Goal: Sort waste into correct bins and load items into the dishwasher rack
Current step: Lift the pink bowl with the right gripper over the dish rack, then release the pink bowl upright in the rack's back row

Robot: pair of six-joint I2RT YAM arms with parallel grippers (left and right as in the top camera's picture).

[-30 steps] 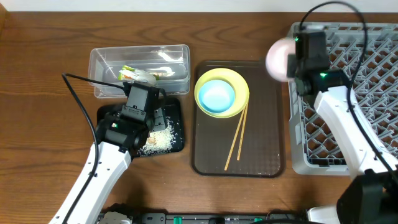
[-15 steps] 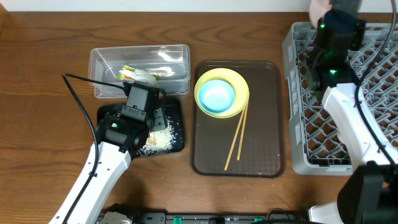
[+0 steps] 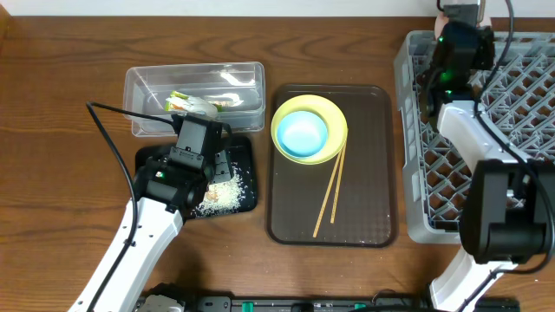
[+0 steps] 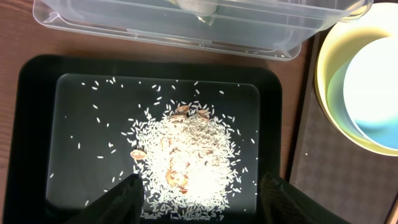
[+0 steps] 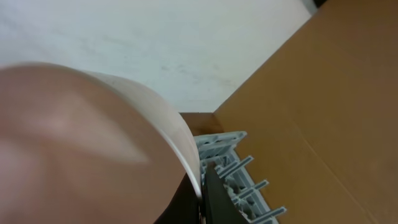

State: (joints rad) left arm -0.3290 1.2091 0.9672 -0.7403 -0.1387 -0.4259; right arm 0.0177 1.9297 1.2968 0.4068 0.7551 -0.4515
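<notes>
Overhead: dishwasher rack (image 3: 538, 95) at right. Black tray (image 4: 37, 124) at left, left gripper (image 4: 205, 202) above it, fingers (image 4: 124, 202) partly open, empty. Pale pink-white bowl (image 5: 81, 143) at rack's far corner, right gripper (image 5: 203, 198) pinched on its rim; likely rigid, slick, breakable, so rim hold suits. Rice scraps (image 4: 186, 155) lie in tray.

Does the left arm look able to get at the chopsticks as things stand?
Probably yes: the left gripper hangs open and empty over the black tray, and the chopsticks lie uncovered on the brown tray.
</notes>
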